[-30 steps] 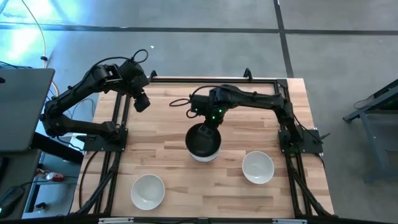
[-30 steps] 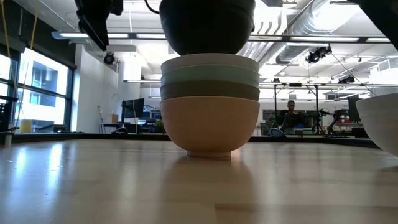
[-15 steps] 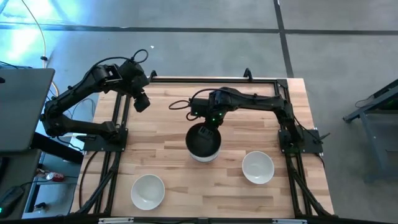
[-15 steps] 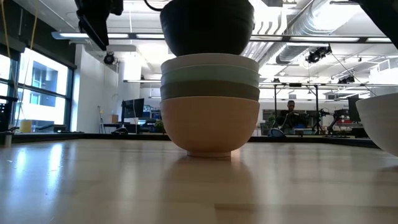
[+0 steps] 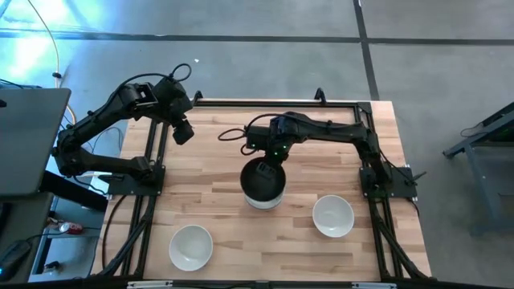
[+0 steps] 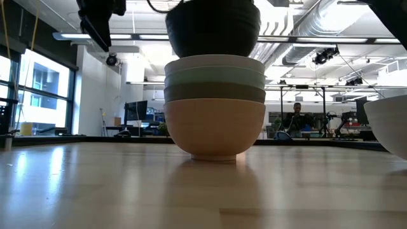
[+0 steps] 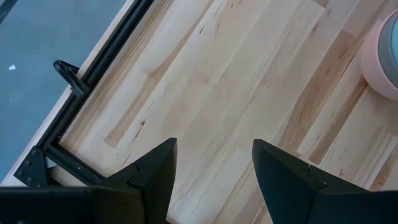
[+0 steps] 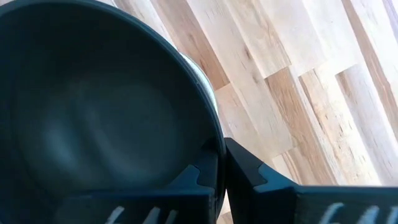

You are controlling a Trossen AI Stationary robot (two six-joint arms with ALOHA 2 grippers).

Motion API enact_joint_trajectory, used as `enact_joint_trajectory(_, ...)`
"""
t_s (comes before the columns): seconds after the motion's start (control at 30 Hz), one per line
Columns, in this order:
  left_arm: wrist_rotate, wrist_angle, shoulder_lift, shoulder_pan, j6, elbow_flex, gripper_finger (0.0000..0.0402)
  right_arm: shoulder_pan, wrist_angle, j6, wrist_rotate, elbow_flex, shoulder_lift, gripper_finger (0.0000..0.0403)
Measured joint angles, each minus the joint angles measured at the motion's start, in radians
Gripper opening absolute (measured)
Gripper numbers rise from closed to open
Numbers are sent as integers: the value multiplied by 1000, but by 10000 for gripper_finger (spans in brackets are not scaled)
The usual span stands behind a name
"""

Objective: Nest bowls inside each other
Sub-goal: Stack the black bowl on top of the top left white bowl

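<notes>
A black bowl (image 5: 262, 181) hangs right over a stack of nested bowls (image 6: 215, 95) in the middle of the table. A peach bowl (image 6: 215, 130) is at the stack's bottom, a mint one and a white one above it. My right gripper (image 5: 270, 166) is shut on the black bowl (image 6: 213, 28), whose base dips just inside the top bowl's rim; whether it rests there I cannot tell. My left gripper (image 5: 183, 133) hangs open above the table's far left corner, holding nothing. My right gripper pinches the black bowl's rim (image 8: 214, 158) on its far side, one finger inside the bowl and one outside. The fingers (image 8: 245, 171) come from above, pointing down. The bowl sits mouth up, about level, over the stack.
Two loose white bowls stand nearer the front: one at the near left (image 5: 190, 246), one at the near right (image 5: 332, 216). A black metal frame (image 5: 265, 103) runs along the table's far edge and sides. Bare wood lies between the stack and the front bowls.
My right gripper has tipped slightly at the wrist, and the black bowl has shifted a little with it over the stack, staying at the same height.
</notes>
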Motion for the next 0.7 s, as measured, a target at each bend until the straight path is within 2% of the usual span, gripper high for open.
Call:
enact_joint_trajectory(0.27, 0, 0, 0, 0, -7, 0, 200, 0, 61, 4, -25, -173, -14, 0)
enact_joint_trajectory(0.4, 0, 0, 0, 0, -7, 0, 200, 0, 126, 7, -40, -180, -41, 0)
enact_joint_trajectory(0.7, 4, 0, 1, 0, -10, 0, 200, -3, 143, -13, -37, -180, -44, 0)
